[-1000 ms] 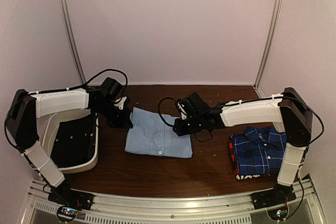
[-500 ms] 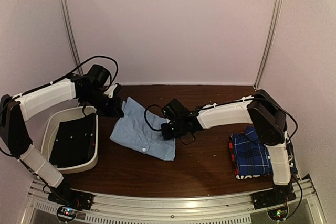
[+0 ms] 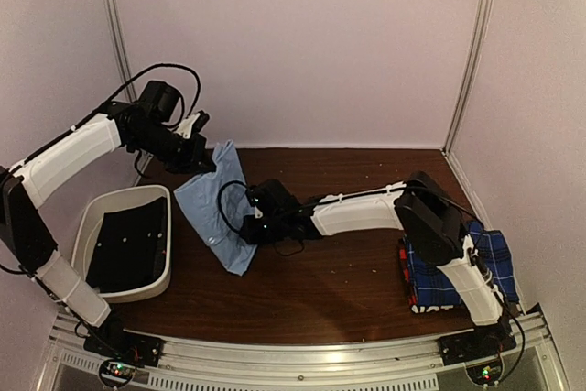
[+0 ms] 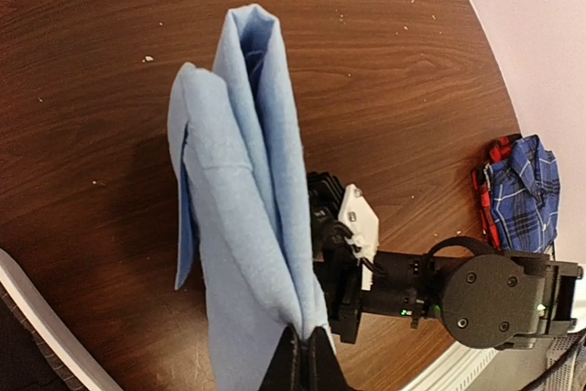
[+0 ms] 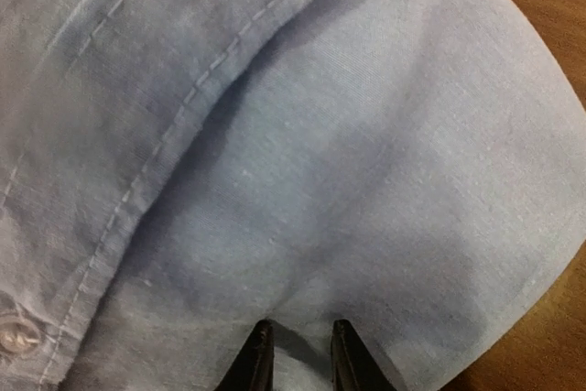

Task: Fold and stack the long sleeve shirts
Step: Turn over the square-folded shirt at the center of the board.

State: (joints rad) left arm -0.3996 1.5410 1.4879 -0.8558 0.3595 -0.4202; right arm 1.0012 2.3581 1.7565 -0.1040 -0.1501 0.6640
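Note:
The light blue shirt point(image 3: 215, 208) hangs folded from my left gripper point(image 3: 205, 164), which is shut on its top edge, high above the table's left side. In the left wrist view the shirt point(image 4: 243, 190) drapes down from the closed fingertips point(image 4: 305, 347). My right gripper point(image 3: 249, 226) reaches far left and is part open against the shirt's lower right part. In the right wrist view its gripper point(image 5: 302, 354) has cloth point(image 5: 302, 153) between the tips. The plaid shirt point(image 3: 450, 274) lies folded at the right on a red and black one point(image 3: 406, 274).
A white bin with black lining point(image 3: 84, 231) stands at the left, beside the hanging shirt. The right arm point(image 3: 366, 212) stretches across the brown table point(image 3: 330, 290). The back wall and metal posts stand close behind.
The left gripper rose and moved back left, lifting the light blue shirt off the table so it hangs. The right gripper followed left with the shirt's edge.

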